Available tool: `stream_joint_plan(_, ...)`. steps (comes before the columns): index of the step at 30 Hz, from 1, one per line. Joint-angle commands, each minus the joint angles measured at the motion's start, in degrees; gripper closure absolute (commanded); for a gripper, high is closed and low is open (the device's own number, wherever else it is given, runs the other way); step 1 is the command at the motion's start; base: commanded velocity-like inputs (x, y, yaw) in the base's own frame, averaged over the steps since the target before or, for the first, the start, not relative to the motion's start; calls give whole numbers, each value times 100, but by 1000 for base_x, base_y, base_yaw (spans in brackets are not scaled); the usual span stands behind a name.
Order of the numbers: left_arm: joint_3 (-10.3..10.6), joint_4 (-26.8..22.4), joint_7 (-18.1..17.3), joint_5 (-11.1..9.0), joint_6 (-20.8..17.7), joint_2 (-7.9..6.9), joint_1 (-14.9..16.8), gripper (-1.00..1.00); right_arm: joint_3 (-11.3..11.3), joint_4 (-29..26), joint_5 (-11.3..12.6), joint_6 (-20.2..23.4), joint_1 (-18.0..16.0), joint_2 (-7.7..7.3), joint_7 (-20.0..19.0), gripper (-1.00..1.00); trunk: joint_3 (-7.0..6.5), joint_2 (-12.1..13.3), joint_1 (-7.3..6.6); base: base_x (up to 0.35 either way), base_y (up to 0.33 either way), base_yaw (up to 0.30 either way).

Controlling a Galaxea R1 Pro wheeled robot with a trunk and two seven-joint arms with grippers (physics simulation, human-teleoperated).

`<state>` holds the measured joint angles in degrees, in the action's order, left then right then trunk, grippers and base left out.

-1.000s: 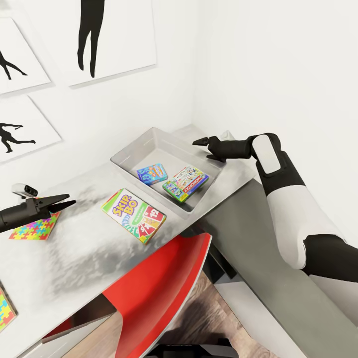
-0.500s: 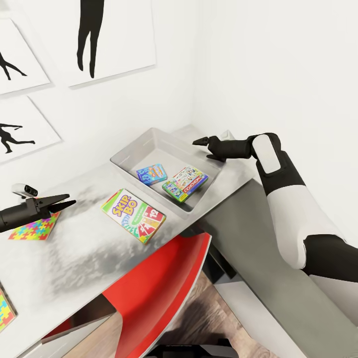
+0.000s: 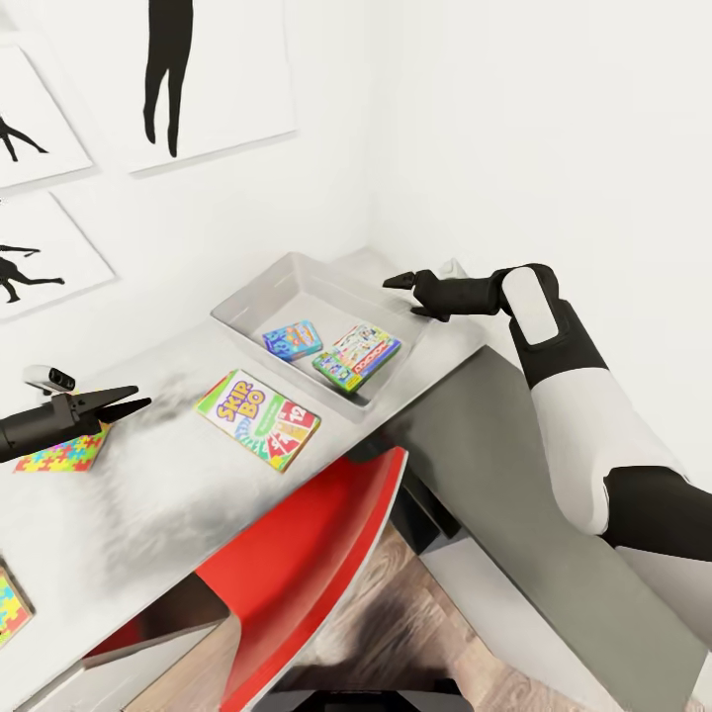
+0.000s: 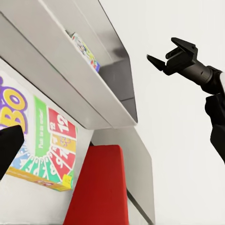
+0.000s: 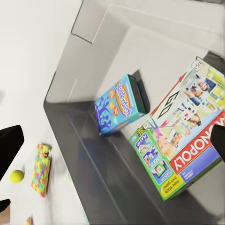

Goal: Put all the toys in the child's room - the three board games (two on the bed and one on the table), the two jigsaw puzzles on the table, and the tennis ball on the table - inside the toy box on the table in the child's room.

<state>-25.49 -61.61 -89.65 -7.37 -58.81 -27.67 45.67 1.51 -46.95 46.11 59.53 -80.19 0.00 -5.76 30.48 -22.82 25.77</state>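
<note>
The toy box (image 3: 249,303) stands at the table's far corner. In it lie the small blue board game (image 3: 293,338) and the white-and-green one (image 3: 357,357). The right wrist view looks down on both (image 5: 118,108) (image 5: 187,140). The Skip-Bo board game (image 3: 258,419) lies on the table in front of the box. One jigsaw puzzle (image 3: 57,453) sits under my left gripper (image 3: 142,396), which hovers open and empty. Another jigsaw puzzle (image 3: 10,603) is at the picture's left edge. My right gripper (image 3: 399,298) hangs open over the box's far right rim. The tennis ball (image 5: 17,176) lies beside a puzzle (image 5: 41,169).
A red chair (image 3: 297,554) is tucked under the table's front edge. The lower dark-grey unit (image 3: 494,445) runs below my right arm. White walls with black silhouette pictures (image 3: 173,69) close in the corner behind the box.
The whole head view has shifted: the table and its things sit a little further left in the picture. Both arms hold the same pose, and no toy has moved on the table.
</note>
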Motion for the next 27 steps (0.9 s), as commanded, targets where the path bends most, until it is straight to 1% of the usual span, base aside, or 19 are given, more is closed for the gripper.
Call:
stream_joint_plan(1,0,0,-26,8,-61,-1,3,-100,-2,1,-62,15,-5,0,-57,-100,8,-10,2,-147,5,-5)
stream_joint_plan(6,0,0,-26,8,-61,-1,3,-100,-2,1,-64,15,-6,0,-55,-100,7,-10,2,-187,73,-2)
stream_joint_plan(14,0,0,-26,8,-67,-1,3,-100,-2,1,-67,15,-6,0,-48,-100,7,-10,2,-194,209,0)
stream_joint_plan(20,-1,-9,-35,3,-65,-8,3,-100,-2,1,-67,13,-6,-2,-48,-100,7,-10,2,-43,91,0)
stream_joint_plan(27,-118,-23,-35,-1,-66,-12,3,-100,-2,2,-64,7,-6,0,-48,-100,7,-10,2,-5,10,0)
